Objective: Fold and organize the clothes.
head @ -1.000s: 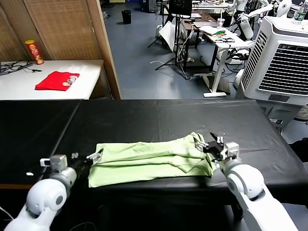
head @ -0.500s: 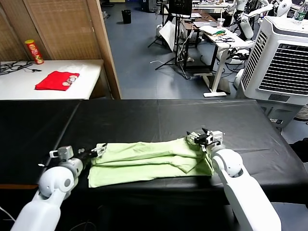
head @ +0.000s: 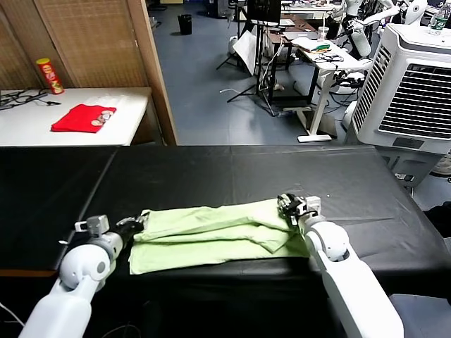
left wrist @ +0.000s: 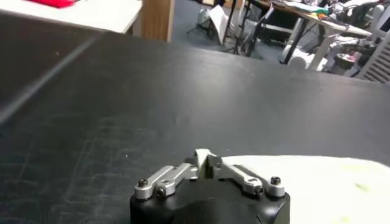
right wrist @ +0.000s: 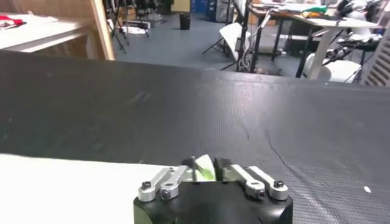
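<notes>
Lying across the near half of the black table (head: pixel 232 165), the T-shirt (head: pixel 215 236) is sitting as a partly folded band with its long axis running left to right, parallel to the near edge.

The left gripper (head: pixel 136 224) is sitting at the far-left corner of the band. The left wrist view is showing its fingers drawn together at a tip, with pale cloth just beside them; it is reading as pinched shut on the edge of the T-shirt, though the cloth between the fingers is barely showing.

The right gripper (head: pixel 289 204) is sitting at the far-right corner. In the right wrist view a green fold is standing between its fingers, so the jaws are clamping on the T-shirt.

Judgement: each arm is holding the corner on its own side, both on the far long edge, so the near long edge is lying toward the robot. A fold would likely be going crosswise to the long axis, far edge carried toward near. Risk: the thin cloth could be slipping from the left pinch.
</notes>
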You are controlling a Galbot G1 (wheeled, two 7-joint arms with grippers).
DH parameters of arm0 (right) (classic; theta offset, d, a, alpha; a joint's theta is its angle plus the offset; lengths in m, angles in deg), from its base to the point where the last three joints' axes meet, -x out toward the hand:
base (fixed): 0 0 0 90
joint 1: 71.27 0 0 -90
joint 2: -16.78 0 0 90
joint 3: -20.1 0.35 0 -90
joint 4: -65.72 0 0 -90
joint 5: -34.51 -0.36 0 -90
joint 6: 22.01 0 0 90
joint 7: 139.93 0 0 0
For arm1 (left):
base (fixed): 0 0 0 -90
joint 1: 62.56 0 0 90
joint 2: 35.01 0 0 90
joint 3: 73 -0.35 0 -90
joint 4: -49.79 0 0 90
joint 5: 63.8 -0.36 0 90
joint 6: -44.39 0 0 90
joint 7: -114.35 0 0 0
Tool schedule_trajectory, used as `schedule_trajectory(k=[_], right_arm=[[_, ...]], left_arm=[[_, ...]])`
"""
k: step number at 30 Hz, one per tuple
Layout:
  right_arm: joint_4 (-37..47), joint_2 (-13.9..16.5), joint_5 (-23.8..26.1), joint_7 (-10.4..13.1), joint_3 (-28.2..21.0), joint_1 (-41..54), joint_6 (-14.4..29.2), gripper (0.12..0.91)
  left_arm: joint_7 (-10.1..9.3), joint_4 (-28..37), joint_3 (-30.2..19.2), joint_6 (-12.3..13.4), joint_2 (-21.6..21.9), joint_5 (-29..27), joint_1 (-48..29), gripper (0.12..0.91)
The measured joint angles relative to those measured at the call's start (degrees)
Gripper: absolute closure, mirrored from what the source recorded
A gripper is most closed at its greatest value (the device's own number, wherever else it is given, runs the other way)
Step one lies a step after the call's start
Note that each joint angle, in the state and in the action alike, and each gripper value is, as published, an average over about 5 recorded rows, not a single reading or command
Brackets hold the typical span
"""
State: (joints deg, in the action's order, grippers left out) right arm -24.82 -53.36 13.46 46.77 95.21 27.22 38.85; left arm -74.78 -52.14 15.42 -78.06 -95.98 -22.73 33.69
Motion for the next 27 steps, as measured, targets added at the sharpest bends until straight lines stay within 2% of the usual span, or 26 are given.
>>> schedule_trajectory(k=[2,6,10,13,17,21,23,27], right_arm=[[-0.2,-0.6,0.8,0.7,0.2,-0.4,0.6,0.884],[-1.0,-1.5,1.2,0.8,0.6,-1.2,0.7,0.889],[-2.2,-1.3,0.7,0.1,1.0,-2.0,0.0,0.851],[-3.4,-0.7,0.6,-0.6,1.5,-2.8,-0.2,0.724],[-5.9,0.6,-0.2,-1.1,2.6,-4.4,-0.4,0.491],[-9.0,2.0,-0.7,-1.3,4.0,-6.6,-0.4,0.297],[-10.8,2.6,-0.7,-1.5,4.8,-7.9,-0.4,0.247],[-14.4,3.5,-0.8,-2.3,6.5,-10.9,-0.1,0.229]], left_arm=[[0.07,0.2,-0.1,1.0,-0.3,-2.0,0.1,0.901],[0.36,0.4,0.0,1.6,-0.6,-3.3,0.2,0.902],[0.82,0.1,0.2,1.6,-0.6,-3.4,0.3,0.878],[1.08,-0.5,0.3,1.6,-0.4,-3.4,0.4,0.760],[1.14,-1.6,0.9,1.5,0.5,-2.8,0.9,0.528],[0.99,-3.2,2.0,1.1,1.7,-1.6,1.8,0.323],[0.73,-4.2,2.7,0.8,2.2,-0.5,2.5,0.261],[0.11,-7.2,4.2,0.0,2.2,1.1,4.9,0.234]])
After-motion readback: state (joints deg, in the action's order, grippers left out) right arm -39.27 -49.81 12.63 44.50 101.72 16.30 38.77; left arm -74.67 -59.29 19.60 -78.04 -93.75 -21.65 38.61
